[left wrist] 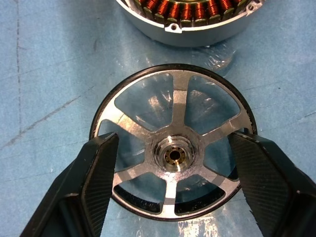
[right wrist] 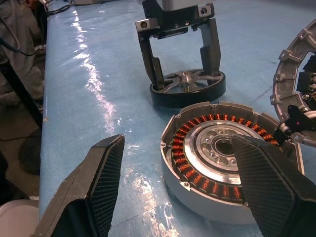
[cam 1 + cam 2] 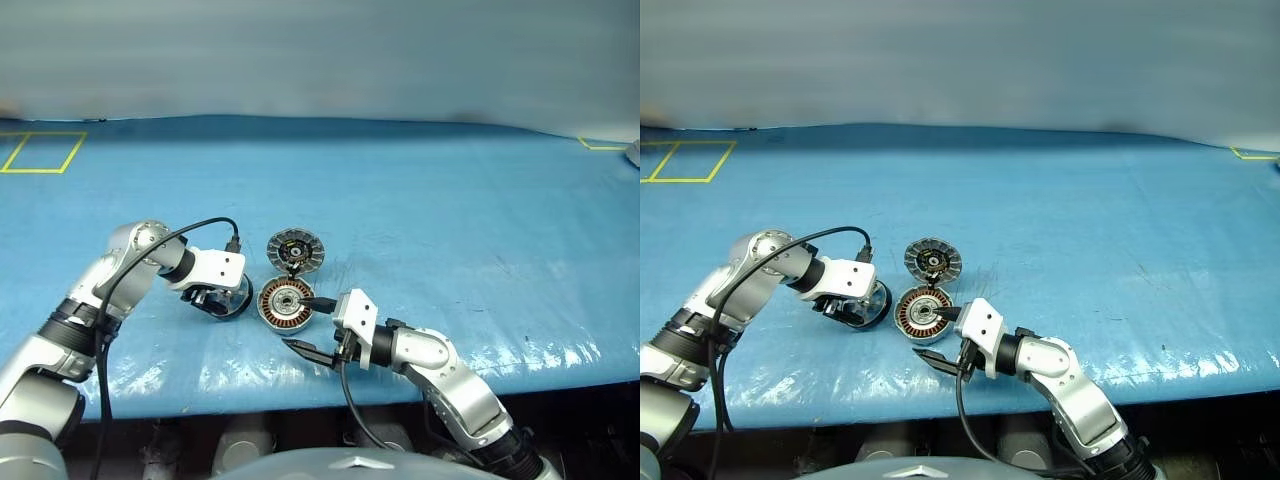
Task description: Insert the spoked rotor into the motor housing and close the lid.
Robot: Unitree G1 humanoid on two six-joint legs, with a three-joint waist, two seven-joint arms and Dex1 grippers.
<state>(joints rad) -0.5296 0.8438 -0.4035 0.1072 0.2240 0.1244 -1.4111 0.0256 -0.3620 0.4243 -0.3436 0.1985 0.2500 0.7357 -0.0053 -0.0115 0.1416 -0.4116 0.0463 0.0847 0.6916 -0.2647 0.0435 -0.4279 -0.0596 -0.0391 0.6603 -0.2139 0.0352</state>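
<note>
- Left eye view: the spoked rotor lay flat on the blue desk, at nine o'clock of the motor housing.
- Left wrist view: the left tool straddled the rim, jaws wide; rigid, slippery metal, best pinched across the rim.
- Right wrist view: the right tool gaped empty beside the housing.

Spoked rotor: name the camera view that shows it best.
Left wrist view: the spoked rotor lies face-on, spokes and hub plain between the left gripper's open fingers. The right wrist view shows it edge-on; the eye views show it small, largely hidden under that gripper.
</note>
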